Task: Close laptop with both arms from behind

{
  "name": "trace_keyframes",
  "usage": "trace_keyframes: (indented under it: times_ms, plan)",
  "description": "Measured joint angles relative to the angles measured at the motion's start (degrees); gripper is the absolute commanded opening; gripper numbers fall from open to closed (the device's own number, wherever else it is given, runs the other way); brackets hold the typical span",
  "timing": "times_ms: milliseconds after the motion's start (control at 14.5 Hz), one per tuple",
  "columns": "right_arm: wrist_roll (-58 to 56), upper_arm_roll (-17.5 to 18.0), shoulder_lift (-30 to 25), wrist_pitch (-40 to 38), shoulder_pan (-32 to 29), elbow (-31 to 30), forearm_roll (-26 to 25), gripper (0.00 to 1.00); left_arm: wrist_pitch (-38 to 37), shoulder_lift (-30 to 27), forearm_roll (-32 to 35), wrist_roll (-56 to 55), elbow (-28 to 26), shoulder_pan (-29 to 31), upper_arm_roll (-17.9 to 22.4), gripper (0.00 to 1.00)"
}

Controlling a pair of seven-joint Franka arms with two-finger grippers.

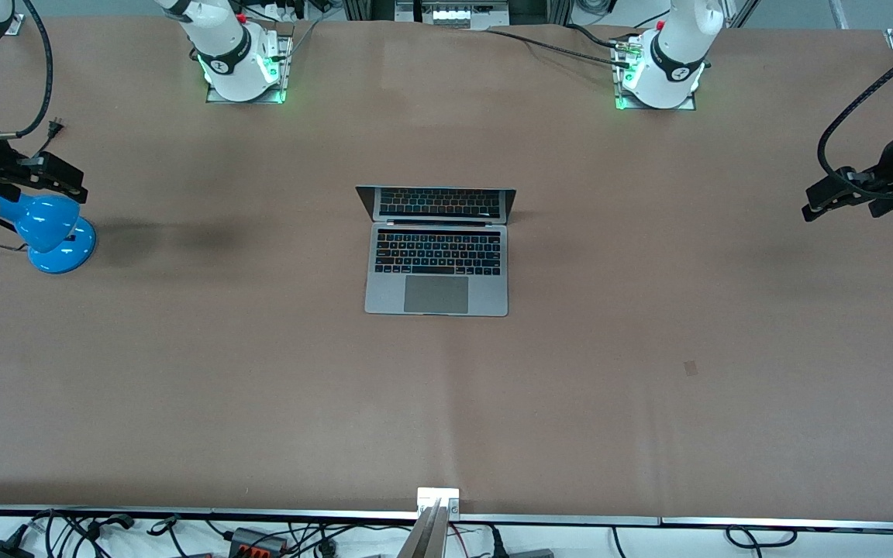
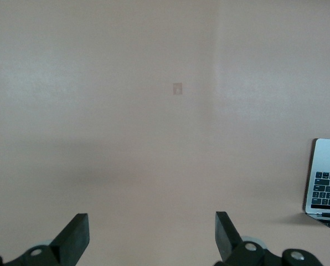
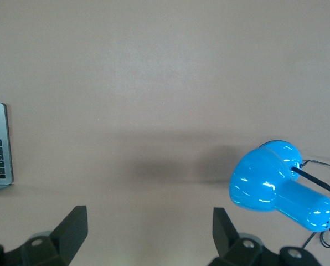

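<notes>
Table: I see one wide brown table (image 1: pixel 648 349), a faint seam running down its middle toward my camera
Laptop: the laptop (image 1: pixel 437 263) lies on it at the centre, lid open, keyboard and trackpad facing my camera
Lamp: a blue lamp (image 1: pixel 47 229) rests on it at the right arm's end, well apart from the laptop
Mark: a small dark patch (image 1: pixel 691 368) sits on the surface nearer my camera, toward the left arm's end
</notes>
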Motion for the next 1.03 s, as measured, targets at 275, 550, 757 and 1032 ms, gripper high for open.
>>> trace_keyframes:
  times_ms: [275, 550, 757, 1032]
  plan:
    - [0.0, 0.0, 0.0, 0.0, 0.0, -0.5, 0.0, 1.00, 0.0, 0.0, 0.0, 0.0, 0.0, 0.0, 0.0, 1.00]
    - [0.0, 0.0, 0.0, 0.1, 0.0, -0.8, 0.0, 1.00, 0.0, 0.0, 0.0, 0.0, 0.0, 0.0, 0.0, 1.00]
    - [0.0, 0.0, 0.1, 0.3, 0.0, -0.8, 0.0, 0.98, -2.7, 0.0, 0.0, -0.1, 0.0, -0.2, -0.1, 1.00]
    - [0.0, 0.3, 0.5, 0.6, 0.1, -1.0, 0.0, 0.03, -8.9, 3.2, 0.0, -0.1, 0.1, -0.6, -0.3, 1.00]
